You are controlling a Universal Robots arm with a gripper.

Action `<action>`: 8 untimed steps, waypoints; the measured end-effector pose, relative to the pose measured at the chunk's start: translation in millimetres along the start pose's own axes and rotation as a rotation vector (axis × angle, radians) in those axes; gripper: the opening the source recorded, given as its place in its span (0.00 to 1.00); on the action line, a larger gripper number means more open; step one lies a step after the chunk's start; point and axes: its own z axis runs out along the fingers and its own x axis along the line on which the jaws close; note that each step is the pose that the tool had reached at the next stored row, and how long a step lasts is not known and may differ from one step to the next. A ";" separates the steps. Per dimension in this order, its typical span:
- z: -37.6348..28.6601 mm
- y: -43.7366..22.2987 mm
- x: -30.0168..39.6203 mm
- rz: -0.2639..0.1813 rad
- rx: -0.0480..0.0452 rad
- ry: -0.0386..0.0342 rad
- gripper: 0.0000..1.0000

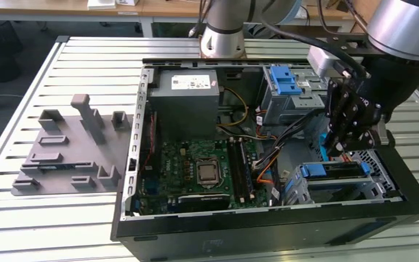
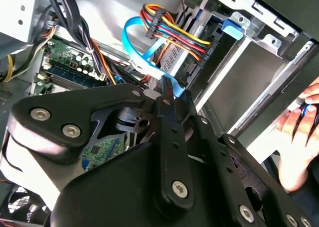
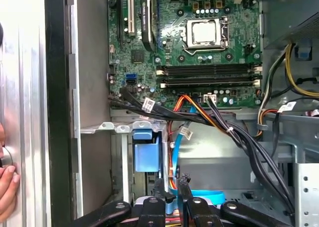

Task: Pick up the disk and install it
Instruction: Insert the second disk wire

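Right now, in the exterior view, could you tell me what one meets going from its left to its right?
Grey fixture block → motherboard → bundle of coloured cables → blue-fronted drive cage, with the gripper just above it.

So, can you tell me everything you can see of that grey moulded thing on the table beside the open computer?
The grey fixture is a flat plate in one matte grey, plastic by the look of it. Upright posts and low blocks of differing heights rise from it, the tallest at its far end, with slot-like gaps between some. It lies flat on the slatted metal table, at the exterior view's left of the open computer case, close to the case wall. Only the table appears to touch it.
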 end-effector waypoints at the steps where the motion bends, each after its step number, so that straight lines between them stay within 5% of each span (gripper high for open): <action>1: 0.9 0.0 1.1 0.000 0.0000 0.0000 0.25; 8: 5.6 -1.3 6.9 0.000 0.0000 0.0000 0.25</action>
